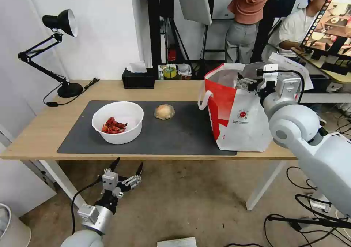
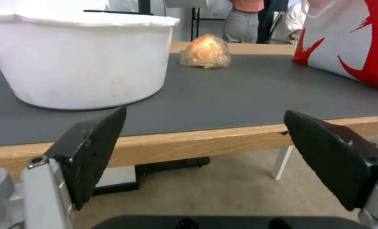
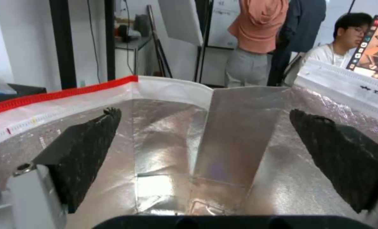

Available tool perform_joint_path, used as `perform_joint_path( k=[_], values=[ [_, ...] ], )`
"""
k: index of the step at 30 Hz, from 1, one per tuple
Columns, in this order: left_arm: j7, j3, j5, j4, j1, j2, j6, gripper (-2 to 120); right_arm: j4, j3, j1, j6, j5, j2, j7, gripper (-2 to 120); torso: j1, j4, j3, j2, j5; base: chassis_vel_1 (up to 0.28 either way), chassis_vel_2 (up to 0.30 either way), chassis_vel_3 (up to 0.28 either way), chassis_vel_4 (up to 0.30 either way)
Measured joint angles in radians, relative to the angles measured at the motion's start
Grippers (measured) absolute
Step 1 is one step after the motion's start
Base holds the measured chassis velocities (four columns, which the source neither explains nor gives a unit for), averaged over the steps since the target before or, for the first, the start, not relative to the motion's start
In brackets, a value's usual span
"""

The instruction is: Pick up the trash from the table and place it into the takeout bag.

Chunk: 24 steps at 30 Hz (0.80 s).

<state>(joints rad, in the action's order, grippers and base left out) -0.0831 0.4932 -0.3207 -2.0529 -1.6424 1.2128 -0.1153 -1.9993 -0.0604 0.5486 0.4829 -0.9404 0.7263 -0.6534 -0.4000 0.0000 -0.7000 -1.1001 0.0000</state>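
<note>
Peering from the right wrist reveals the takeout bag [image 3: 223, 140]'s foil lining, right gripper [image 3: 206, 143] spread, empty. Left gripper [image 1: 127, 166] gapes empty below the table [image 1: 44, 130]'s front edge, near the bowl [image 1: 117, 122] and wrapped ball [image 1: 164, 111].

light: bright, even | shadows: soft | foil lining [image 3: 223, 149]: glare | wrist views: perhaps soft-focused

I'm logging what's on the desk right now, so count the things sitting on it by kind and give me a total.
Trash pieces: 2, the white bowl with red shell scraps and the tan wrapped ball
Bags: 1, the red-and-white takeout bag
Tissue boxes: 1, the black tissue box
Lamps: 1, the black desk lamp
Mats: 1, the dark grey mat
Total: 6
</note>
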Motion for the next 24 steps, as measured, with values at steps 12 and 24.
perform_joint_path(
  k=[12,24],
  values=[
    [0.002,0.002,-0.003,-0.003,0.006,-0.001,0.002,100,-0.051,0.004,0.032,-0.207,-0.074,0.002,0.166,100,0.000,0.0001,0.000,0.000,-0.0001,0.000,0.000,0.000,0.000],
    [0.005,0.020,-0.025,-0.007,0.024,-0.012,0.006,100,-0.161,-0.079,0.262,-0.293,-0.094,-0.048,0.473,100,0.000,-0.0001,0.000,0.000,-0.0001,0.000,0.000,0.000,0.000]
  ],
)
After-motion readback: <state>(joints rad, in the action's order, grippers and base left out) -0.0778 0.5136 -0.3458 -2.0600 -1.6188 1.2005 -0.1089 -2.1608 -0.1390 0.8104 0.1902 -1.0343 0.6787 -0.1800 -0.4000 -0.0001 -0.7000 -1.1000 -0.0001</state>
